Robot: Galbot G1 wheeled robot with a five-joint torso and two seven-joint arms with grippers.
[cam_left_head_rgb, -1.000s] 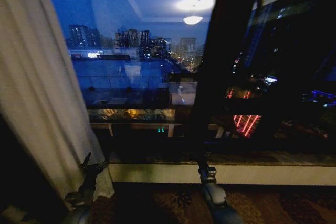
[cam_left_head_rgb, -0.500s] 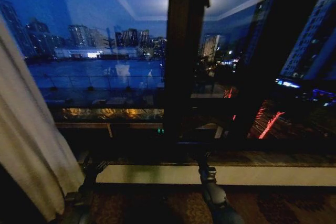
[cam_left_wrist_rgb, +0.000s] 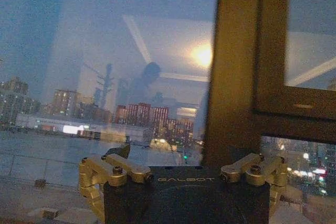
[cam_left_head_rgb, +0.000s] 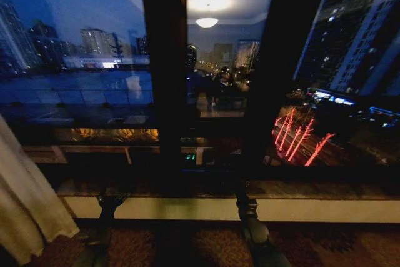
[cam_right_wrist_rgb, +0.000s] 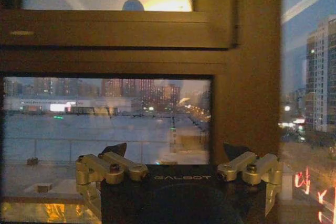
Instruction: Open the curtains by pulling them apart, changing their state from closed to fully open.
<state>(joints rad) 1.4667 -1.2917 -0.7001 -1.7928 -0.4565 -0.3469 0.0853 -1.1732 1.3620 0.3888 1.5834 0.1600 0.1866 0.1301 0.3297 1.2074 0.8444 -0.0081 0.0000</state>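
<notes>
word GALBOT on the dark body of the left gripper (cam_left_wrist_rgb: 185, 167), same word GALBOT on the right gripper (cam_right_wrist_rgb: 178, 165)

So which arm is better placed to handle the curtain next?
Left, probably. The left gripper hangs low, close to the curtain at the view's left edge; the right gripper sits further off, before the window frame.

Window ahead of you, curtain off to the left.
Curtain (cam_left_head_rgb: 25, 204) hangs at far left, before the window (cam_left_head_rgb: 81, 79). Frame post (cam_left_head_rgb: 164, 73) stands centre-left, sill (cam_left_head_rgb: 250, 189) runs below. Left gripper (cam_left_head_rgb: 110, 201) sits low, just right of the curtain; right gripper (cam_left_head_rgb: 242, 193) low centre, well apart.
</notes>
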